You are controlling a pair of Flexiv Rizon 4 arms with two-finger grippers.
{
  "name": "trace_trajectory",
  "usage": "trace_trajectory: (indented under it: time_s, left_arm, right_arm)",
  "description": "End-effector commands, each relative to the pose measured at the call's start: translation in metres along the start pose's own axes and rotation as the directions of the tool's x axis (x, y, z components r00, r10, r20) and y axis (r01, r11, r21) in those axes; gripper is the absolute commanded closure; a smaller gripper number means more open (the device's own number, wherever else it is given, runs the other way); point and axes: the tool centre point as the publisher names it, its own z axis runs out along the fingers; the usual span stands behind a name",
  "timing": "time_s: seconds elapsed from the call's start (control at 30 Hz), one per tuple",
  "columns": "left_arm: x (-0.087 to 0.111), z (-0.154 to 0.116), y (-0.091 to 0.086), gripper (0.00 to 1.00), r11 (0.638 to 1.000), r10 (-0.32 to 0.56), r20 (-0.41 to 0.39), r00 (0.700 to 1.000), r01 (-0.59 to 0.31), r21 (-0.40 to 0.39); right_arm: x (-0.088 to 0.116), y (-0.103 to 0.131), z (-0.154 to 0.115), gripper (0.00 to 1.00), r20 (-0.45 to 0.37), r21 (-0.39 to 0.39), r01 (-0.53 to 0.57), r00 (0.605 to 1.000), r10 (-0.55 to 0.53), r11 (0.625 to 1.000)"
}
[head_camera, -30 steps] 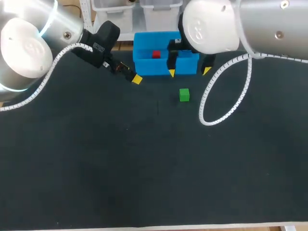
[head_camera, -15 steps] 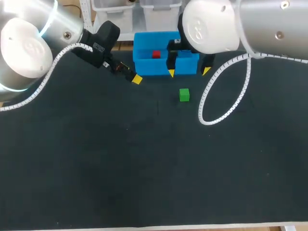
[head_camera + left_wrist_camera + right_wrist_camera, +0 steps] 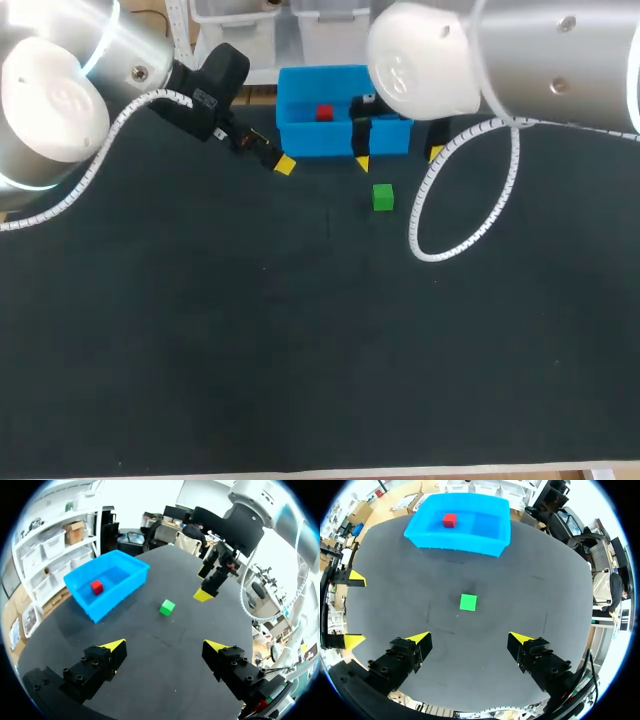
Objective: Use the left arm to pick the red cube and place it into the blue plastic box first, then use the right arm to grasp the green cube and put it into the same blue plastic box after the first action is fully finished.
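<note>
The red cube (image 3: 324,113) lies inside the blue plastic box (image 3: 300,138) at the table's far edge. The green cube (image 3: 383,197) sits on the black table just in front of the box. My right gripper (image 3: 399,158) hangs open above the box's front wall, a little behind the green cube. In the right wrist view the green cube (image 3: 468,602) lies ahead of the open right gripper (image 3: 470,638), with the red cube (image 3: 449,520) in the box (image 3: 455,542) beyond. My left gripper (image 3: 272,156) is open and empty, left of the box. The left wrist view shows the left gripper (image 3: 165,645) with nothing between its fingers.
The right arm's white spiral cable (image 3: 455,225) loops down over the table right of the green cube. The black table surface (image 3: 300,350) spreads wide toward the near edge. Storage bins stand beyond the far edge.
My right gripper has shifted slightly toward the near side, closer to the green cube. The left arm, both cubes and the box have not moved.
</note>
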Motion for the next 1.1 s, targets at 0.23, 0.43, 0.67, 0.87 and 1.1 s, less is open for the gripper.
trace_trajectory:
  time_s: [0.23, 0.43, 0.67, 0.87, 1.1]
  left_arm:
    - [0.001, 0.0, 0.0, 0.0, 1.0, 0.002, 0.005, 1.0, -0.003, 0.001]
    - [0.001, 0.0, 0.0, 0.0, 1.0, 0.002, 0.005, 1.0, -0.003, 0.001]
    - [0.001, 0.0, 0.0, 0.0, 1.0, 0.002, 0.005, 1.0, -0.003, 0.001]
    - [0.001, 0.0, 0.0, 0.0, 1.0, 0.002, 0.005, 1.0, -0.003, 0.001]
    - [0.001, 0.0, 0.0, 0.0, 1.0, 0.002, 0.005, 1.0, -0.003, 0.001]
  right_arm:
    - [-0.011, 0.002, 0.019, 0.0, 0.017, -0.013, 0.004, 1.0, -0.004, 1.0]
    - [-0.012, 0.002, 0.033, 0.0, 0.026, -0.017, 0.002, 1.0, -0.002, 1.0]
    - [-0.012, -0.001, 0.057, 0.0, -0.021, 0.003, -0.071, 0.997, 0.071, 0.997]
    - [-0.016, 0.004, 0.07, 0.0, -0.035, 0.008, -0.089, 0.995, 0.089, 0.996]
    - [-0.025, 0.011, 0.078, 0.0, -0.021, 0.021, -0.084, 0.996, 0.085, 0.996]
